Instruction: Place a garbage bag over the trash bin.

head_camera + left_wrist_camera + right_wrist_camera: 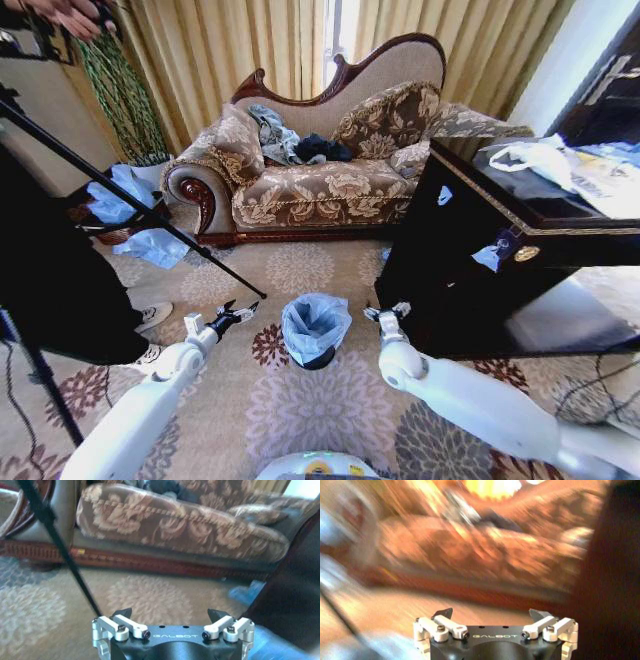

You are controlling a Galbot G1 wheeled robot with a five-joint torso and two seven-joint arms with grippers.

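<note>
We are seeing the pale blue garbage bag (315,322) lining the black trash bin (318,358), which is standing on the floral carpet (300,400) between our two grippers. The left gripper (236,316) and the right gripper (384,313) are hovering beside it, both with jaws spread wide and holding nothing. Behind, a patterned sofa (320,180) is sitting before tan curtains (220,50), with a dark cabinet (500,260) at right. Our left wrist view is showing a black tripod leg (60,551) crossing the sofa front.
</note>
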